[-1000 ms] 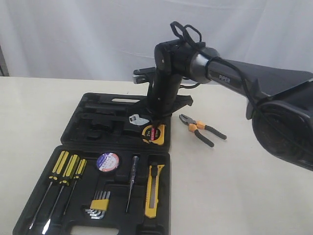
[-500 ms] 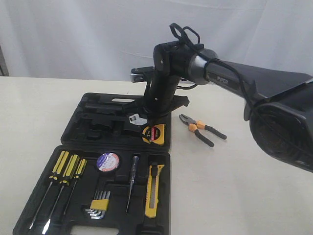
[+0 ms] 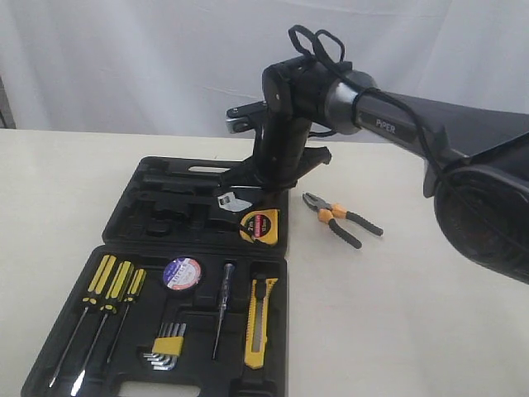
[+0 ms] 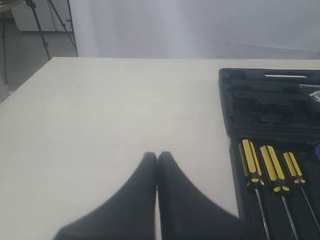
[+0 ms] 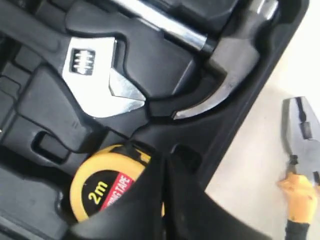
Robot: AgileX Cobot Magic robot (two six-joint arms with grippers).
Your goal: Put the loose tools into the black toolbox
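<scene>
The black toolbox [image 3: 140,198] lies open in two halves. The yellow tape measure [image 3: 259,226] rests in its far half. In the near half lie the tape roll [image 3: 182,273] and the utility knife [image 3: 260,322]. The pliers [image 3: 340,218] lie on the table to the right of the case. My right gripper [image 3: 266,193] hangs shut and empty just above the tape measure [image 5: 100,190]; in the right wrist view its tips [image 5: 165,157] overlap the measure's edge, with the pliers [image 5: 302,150] off to one side. My left gripper [image 4: 157,156] is shut and empty over bare table beside the toolbox [image 4: 270,107].
An adjustable wrench [image 5: 100,75] and a hammer head [image 5: 225,65] sit in the far half. Three yellow-black screwdrivers [image 3: 111,285], a clipped hex key bundle [image 3: 168,343] and a tester screwdriver [image 3: 223,306] fill the near half. A white curtain backs the table.
My right gripper has risen a little and shifted right, away from the tape measure, which stays in the toolbox. Nothing else has moved.
</scene>
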